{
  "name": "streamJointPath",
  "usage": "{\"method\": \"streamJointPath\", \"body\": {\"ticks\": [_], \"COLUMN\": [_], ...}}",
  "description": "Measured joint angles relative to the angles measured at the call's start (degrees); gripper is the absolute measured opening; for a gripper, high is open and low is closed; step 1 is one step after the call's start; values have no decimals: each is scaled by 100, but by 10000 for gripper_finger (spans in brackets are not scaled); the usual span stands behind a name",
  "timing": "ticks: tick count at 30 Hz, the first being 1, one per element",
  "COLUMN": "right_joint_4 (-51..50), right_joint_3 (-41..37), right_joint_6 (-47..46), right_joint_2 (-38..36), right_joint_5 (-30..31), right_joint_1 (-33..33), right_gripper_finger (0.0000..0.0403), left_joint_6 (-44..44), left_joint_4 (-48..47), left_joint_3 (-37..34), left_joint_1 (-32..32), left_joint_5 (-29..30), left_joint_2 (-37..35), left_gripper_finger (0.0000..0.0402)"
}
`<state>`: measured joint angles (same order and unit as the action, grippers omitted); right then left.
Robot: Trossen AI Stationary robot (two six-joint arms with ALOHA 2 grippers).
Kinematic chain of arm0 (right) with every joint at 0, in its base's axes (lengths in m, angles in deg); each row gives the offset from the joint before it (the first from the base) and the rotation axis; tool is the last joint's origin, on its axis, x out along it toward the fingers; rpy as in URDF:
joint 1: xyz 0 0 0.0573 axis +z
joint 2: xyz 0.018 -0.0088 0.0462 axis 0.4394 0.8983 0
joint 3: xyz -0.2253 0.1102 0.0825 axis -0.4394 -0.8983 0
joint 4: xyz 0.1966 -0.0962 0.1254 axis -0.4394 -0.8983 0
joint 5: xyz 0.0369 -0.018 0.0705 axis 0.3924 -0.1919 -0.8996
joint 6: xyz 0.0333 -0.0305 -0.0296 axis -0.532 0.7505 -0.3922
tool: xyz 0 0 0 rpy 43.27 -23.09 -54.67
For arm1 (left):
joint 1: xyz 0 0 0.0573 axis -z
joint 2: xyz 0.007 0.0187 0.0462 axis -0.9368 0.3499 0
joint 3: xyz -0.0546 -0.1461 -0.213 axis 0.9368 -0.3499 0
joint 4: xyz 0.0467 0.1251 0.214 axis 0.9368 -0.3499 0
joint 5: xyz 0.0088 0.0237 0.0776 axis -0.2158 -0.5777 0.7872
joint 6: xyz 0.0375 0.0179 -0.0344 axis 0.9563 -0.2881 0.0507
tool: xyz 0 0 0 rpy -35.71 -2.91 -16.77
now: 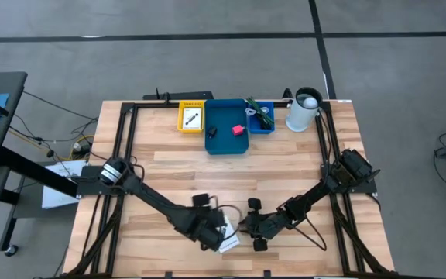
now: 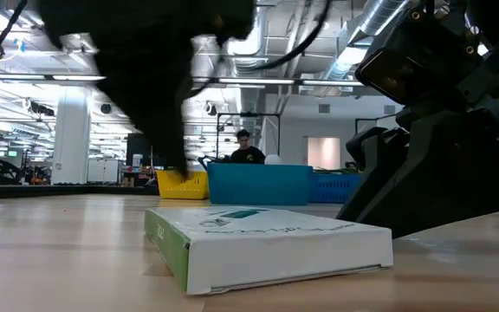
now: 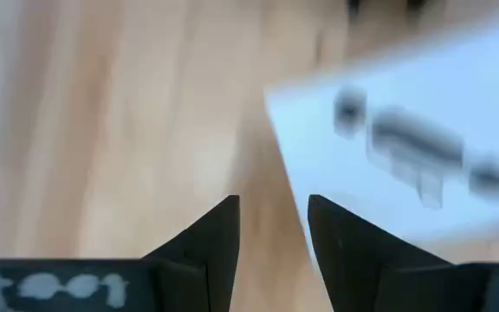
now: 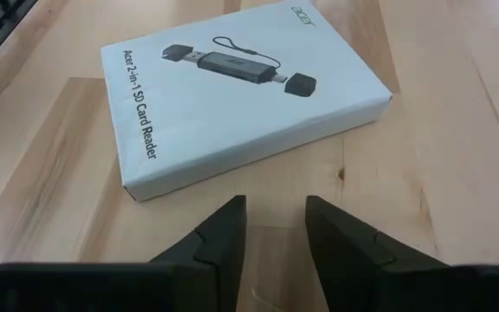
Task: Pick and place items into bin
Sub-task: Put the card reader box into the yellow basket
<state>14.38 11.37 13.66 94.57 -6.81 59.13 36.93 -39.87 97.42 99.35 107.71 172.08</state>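
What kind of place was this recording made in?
Probably a large industrial lab or workshop: the low view shows exposed ceiling ducts and a person working beyond the wooden table, where coloured bins and a white SD card reader box sit.

Grey floor (image 1: 207, 54), ceiling ducts (image 2: 388, 17), wooden table (image 1: 176, 167)

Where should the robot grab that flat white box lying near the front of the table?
Probably across its thin edges, from above. The white box lies flat on the table, so only its narrow sides offer the fingers something to pinch. The right gripper already faces one long edge.
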Motion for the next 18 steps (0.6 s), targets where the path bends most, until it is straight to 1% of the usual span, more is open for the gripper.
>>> {"method": "streamJointPath", "body": {"ticks": [2, 6, 8, 15, 18], "right_joint_4": [-6, -4, 13, -39, -114], "right_joint_3": [0, 0, -4, 109, 188], "right_joint_6": [0, 0, 2, 15, 94], "right_joint_2": [2, 2, 2, 14, 21], "right_joint_5": [10, 1, 1, -105, -145], "right_joint_1": [18, 14, 14, 6, 6], "right_gripper_finger": [118, 118, 118, 118, 118], "left_joint_6": [-407, -769, -916, -974, -960], "left_joint_4": [-186, 9, 125, 1164, 1247], "left_joint_3": [-104, -291, -401, -858, -915], "left_joint_1": [99, 235, 246, 119, 52], "left_joint_5": [-307, -876, -960, -1125, -1147], "left_joint_2": [0, 0, 0, -40, -53], "left_gripper_finger": [130, 130, 130, 130, 130]}}
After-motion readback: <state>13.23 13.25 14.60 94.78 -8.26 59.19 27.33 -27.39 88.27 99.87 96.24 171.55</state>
